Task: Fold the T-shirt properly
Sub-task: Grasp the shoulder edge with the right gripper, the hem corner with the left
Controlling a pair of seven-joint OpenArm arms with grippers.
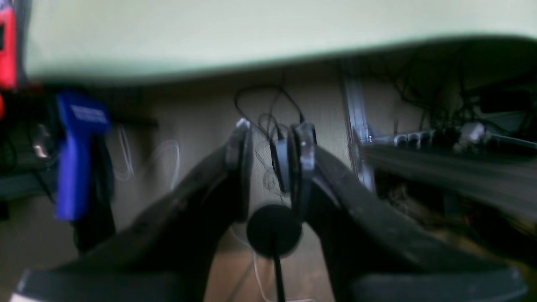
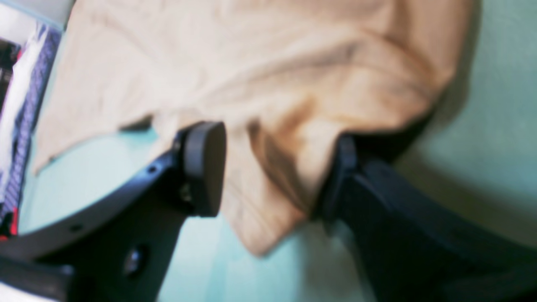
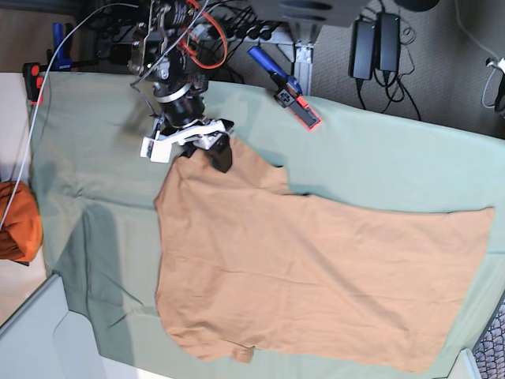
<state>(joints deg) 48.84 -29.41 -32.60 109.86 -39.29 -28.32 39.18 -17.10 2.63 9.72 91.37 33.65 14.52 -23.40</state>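
The tan T-shirt (image 3: 316, 268) lies spread and wrinkled on the sage-green table cloth (image 3: 394, 150). In the base view my right gripper (image 3: 207, 151) is at the shirt's far left corner. In the right wrist view the right gripper (image 2: 272, 176) is open, with a raised fold of the T-shirt (image 2: 268, 84) between its fingers; the right-hand finger (image 2: 342, 176) touches the cloth. My left gripper (image 1: 270, 147) is open a little and empty. It points past the green cloth's edge (image 1: 209, 37) at the space under the table. Only a bit of the left arm shows at the right edge of the base view.
A deep-orange cloth bundle (image 3: 16, 221) lies at the left edge. A blue and red clamp (image 3: 286, 91) sits at the table's far edge, and a blue clamp (image 1: 77, 155) shows in the left wrist view. Cables and power bricks (image 3: 375, 39) lie behind. A grey box (image 3: 31, 332) stands at the front left.
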